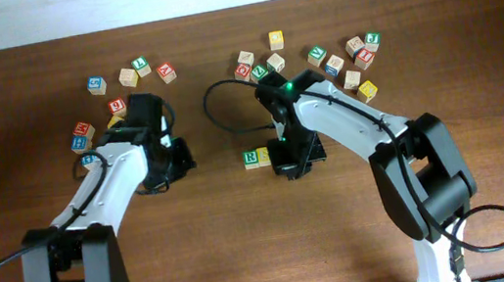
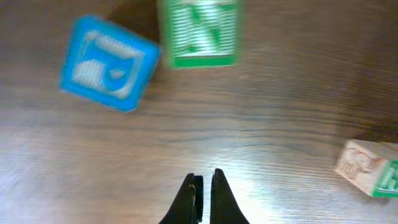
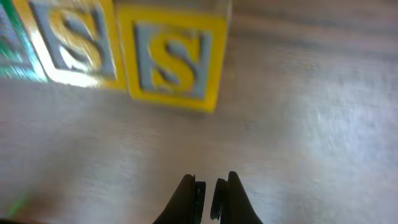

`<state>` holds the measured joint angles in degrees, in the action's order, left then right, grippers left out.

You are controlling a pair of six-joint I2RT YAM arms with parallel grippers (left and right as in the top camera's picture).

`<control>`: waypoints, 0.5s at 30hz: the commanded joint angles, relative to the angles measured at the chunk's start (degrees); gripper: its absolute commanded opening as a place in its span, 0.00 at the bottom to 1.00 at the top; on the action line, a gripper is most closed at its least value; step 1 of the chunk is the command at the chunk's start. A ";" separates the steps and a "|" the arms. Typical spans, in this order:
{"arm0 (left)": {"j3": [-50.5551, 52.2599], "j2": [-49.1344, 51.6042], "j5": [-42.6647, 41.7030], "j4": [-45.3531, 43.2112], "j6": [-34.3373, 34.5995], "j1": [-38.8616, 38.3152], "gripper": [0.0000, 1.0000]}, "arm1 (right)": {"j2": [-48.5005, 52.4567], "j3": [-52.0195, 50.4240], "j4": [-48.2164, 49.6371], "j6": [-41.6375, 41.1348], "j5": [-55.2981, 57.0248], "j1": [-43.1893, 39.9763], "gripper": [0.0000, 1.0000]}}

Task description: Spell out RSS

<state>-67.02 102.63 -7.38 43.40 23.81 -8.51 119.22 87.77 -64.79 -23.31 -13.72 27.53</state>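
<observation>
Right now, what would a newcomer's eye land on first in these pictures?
In the right wrist view, a yellow-faced wooden S cube sits beside a second yellow S cube, just ahead of the shut right gripper. Overhead, a green-faced wooden R cube starts that row near the middle, with loose coloured wooden cubes scattered along the far side.

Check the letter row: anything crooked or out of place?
Slightly: in the right wrist view the end S cube sits a little out of line with the neighbouring S cube. Nothing else stands out.
</observation>
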 commanded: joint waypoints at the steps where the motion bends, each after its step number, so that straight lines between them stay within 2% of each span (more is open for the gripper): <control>1: -0.79 -1.09 0.96 2.10 3.61 3.41 0.00 | -0.63 -1.29 2.43 -2.32 0.94 -0.15 0.04; 6: -0.79 -1.09 1.03 3.91 3.58 4.94 0.00 | -0.63 -3.61 5.97 -2.73 0.90 -0.15 0.04; 11: -0.79 -1.09 1.03 3.82 3.58 4.94 0.05 | -0.63 -5.09 7.48 -2.75 0.90 -0.15 0.04; 15: -0.79 -1.09 1.03 3.82 3.58 4.94 0.03 | -0.63 -5.29 8.20 -2.73 0.92 -0.09 0.04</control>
<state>-67.02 102.63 -6.81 47.16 26.85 -3.68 119.20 83.07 -57.14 -25.56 -13.32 27.46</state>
